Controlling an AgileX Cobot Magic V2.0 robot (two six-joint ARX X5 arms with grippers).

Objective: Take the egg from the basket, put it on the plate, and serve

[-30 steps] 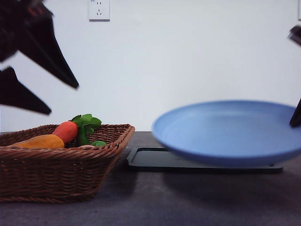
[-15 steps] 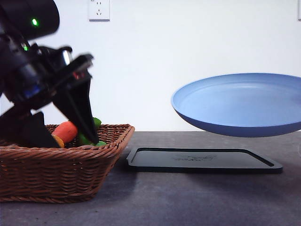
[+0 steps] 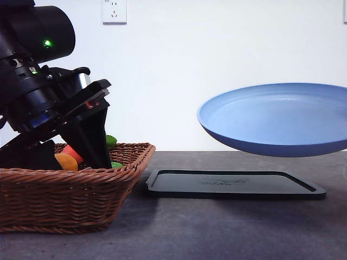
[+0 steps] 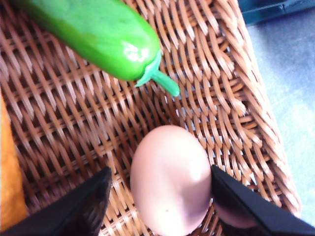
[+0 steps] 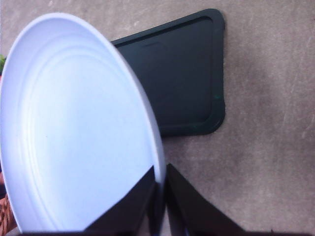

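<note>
Egg (image 4: 171,179) lies on the basket (image 4: 74,118) floor beside a green cucumber-like toy (image 4: 96,32). Left gripper (image 4: 160,196) straddles it, jaws spread, one finger touching the shell (other apart). Right gripper (image 5: 161,189) pinches the plate (image 3: 276,119) rim, plate held in the air above the black tray (image 3: 233,184).

Front view. Dark brown woven wicker basket (image 3: 81,189) at the left edge of the grey bench (image 3: 217,227), holding an orange toy vegetable (image 3: 66,161) and green toy pieces (image 3: 113,164). The black left arm's gripper (image 3: 65,149) reaches down into the basket, its fingertips hidden behind the braided rim. Flat black rectangular tray (image 3: 233,184) lies just right of the basket. Large round light blue plate (image 3: 276,122) is suspended, slightly tilted, above the tray's right part, clear of it.
</note>
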